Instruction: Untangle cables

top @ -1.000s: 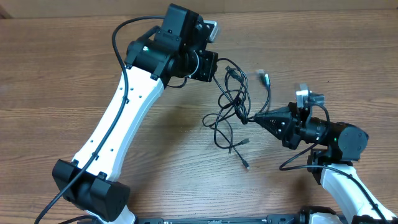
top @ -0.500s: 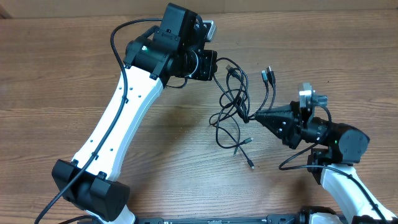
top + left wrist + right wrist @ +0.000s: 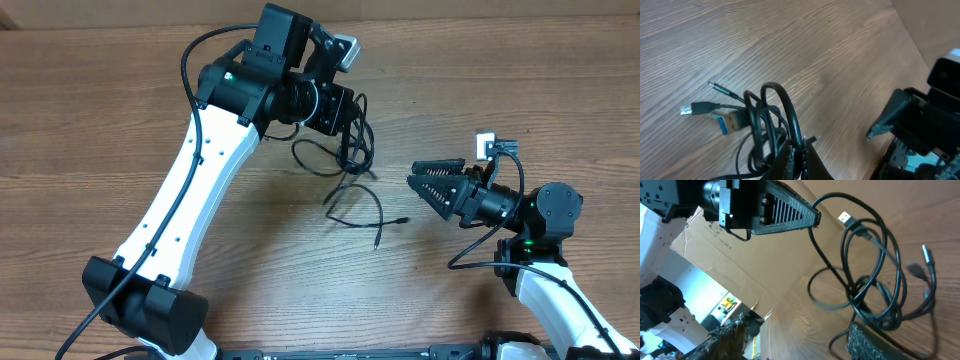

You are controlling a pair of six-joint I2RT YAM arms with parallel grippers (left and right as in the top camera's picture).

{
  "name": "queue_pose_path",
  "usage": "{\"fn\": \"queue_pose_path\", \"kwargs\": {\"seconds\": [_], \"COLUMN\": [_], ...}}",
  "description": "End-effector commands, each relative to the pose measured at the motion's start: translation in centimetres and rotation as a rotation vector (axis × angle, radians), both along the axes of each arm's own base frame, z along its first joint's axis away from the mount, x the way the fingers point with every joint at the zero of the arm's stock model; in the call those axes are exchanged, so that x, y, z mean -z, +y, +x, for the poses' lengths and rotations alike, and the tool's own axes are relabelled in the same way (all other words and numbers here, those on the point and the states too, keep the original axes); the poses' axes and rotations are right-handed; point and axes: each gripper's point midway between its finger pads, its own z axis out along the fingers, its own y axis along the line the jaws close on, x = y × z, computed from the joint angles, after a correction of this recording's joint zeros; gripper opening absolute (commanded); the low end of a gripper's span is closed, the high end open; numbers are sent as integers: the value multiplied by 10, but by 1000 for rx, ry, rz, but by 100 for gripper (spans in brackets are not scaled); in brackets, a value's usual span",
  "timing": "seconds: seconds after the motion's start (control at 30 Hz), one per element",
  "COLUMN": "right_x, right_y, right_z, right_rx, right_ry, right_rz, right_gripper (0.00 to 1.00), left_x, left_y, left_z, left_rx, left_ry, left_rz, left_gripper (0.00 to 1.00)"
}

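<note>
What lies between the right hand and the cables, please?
Only bare wooden table lies between the open right hand and the cables; the overhead view shows this gap.

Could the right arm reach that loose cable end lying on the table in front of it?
Probably yes: the right fingers stand open, pointing toward the cable end, with only bare table between them. The left fingers pinch the cables farther off.

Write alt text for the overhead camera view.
The left claw is shut on a tangle of thin black cables over a wooden table, with one loop trailing across the wood. The right claw is open and empty, apart from them.
</note>
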Motion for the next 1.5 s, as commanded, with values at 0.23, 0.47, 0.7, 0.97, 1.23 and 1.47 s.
{"fn": "queue_pose_path", "kwargs": {"seconds": [0.23, 0.47, 0.7, 0.97, 1.23, 1.47], "right_x": [-7, -6, 9, 23, 33, 35], "right_y": [-1, -2, -6, -9, -10, -10], "right_z": [5, 6, 15, 22, 25, 26], "right_rx": [40, 51, 98, 124, 120, 118], "right_ry": [-324, -445, -409, -411, -386, -379], "right_rz": [-142, -204, -246, -295, -299, -299], "right_gripper": [57, 51, 48, 41, 26, 23], "left_x": [-12, -16, -19, -26, -27, -29], "left_y": [-18, -27, -43, -51, -60, -67], "left_z": [-22, -32, -47, -58, -66, -69], "left_rx": [168, 225, 289, 335, 363, 383], "left_ry": [-4, -5, -10, 11, 7, -8], "left_rz": [-94, -124, -144, -195, -197, -203], "left_gripper": [4, 4, 4, 4, 4, 4]}}
